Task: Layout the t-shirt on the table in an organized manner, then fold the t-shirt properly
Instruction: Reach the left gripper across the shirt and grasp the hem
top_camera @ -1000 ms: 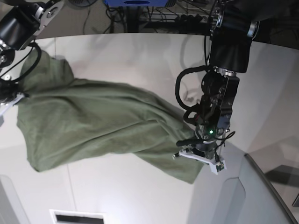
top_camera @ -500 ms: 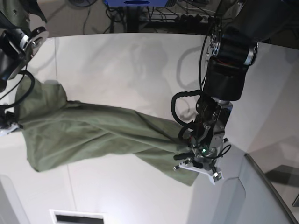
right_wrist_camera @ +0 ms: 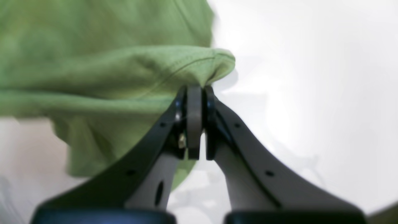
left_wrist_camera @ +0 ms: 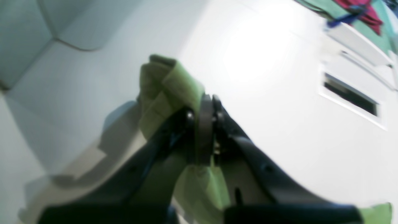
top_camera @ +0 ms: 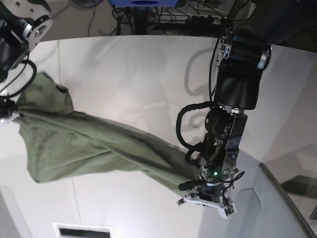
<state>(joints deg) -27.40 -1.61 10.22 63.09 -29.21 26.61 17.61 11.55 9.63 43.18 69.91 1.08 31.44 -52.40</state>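
The olive-green t-shirt point(top_camera: 94, 144) hangs stretched in a slanting band over the white table point(top_camera: 138, 69), held at both ends. At the base view's lower right, my left gripper point(top_camera: 200, 187) is shut on one end of it. In the left wrist view the left gripper point(left_wrist_camera: 205, 104) pinches a bunched fold of the t-shirt point(left_wrist_camera: 168, 84). My right gripper point(top_camera: 7, 117) sits at the base view's left edge, shut on the other end. The right wrist view shows the right gripper point(right_wrist_camera: 195, 91) clamped on a hemmed fold of the t-shirt point(right_wrist_camera: 108, 62) above the table point(right_wrist_camera: 295, 77).
A grey angled panel point(top_camera: 247, 213) lies at the near right, under the left arm. A dark slot point(top_camera: 81, 231) is set in the near edge, also seen as a dark slot point(left_wrist_camera: 351, 96) from the left wrist. Cables and a blue object point(top_camera: 143, 4) lie beyond the far edge.
My left gripper has moved toward the near edge, dragging its end of the t-shirt with it. The cloth now runs in a longer, tighter diagonal; the right gripper stays at the left.
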